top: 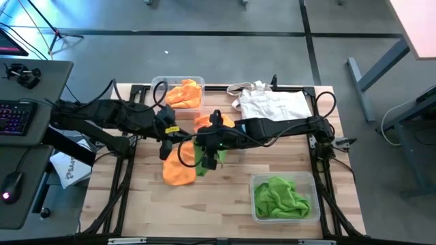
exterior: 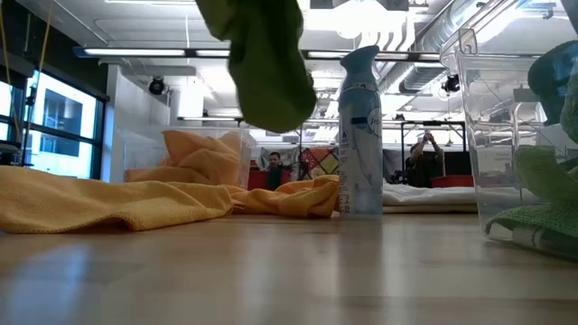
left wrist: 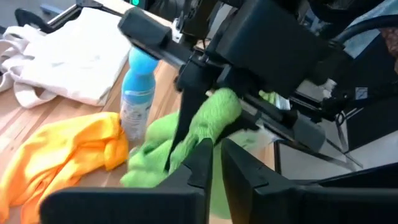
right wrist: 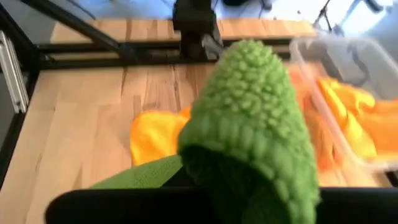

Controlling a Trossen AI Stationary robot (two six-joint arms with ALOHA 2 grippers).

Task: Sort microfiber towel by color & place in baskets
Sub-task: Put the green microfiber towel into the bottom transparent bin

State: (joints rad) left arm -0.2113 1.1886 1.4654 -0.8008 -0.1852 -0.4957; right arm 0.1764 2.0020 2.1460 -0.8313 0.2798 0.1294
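The right gripper (top: 208, 155) is clamped on a bright green microfiber towel (exterior: 264, 59), lifted off the wooden table (top: 231, 204) — the carrying step. Next it should travel to the clear plastic basket (top: 284, 197) holding green cloths (near the table's corner). The left gripper (left wrist: 213, 163) still holds the towel too with fingers almost together, handing it over.

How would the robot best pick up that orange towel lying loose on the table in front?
Probably from straight above, pinching a raised fold near the middle of the orange towel. It lies crumpled on the wooden table, so its humps give the fingers something to close on, while flat edges would slip. The left tool is just beside it; the right tool already holds a green towel.
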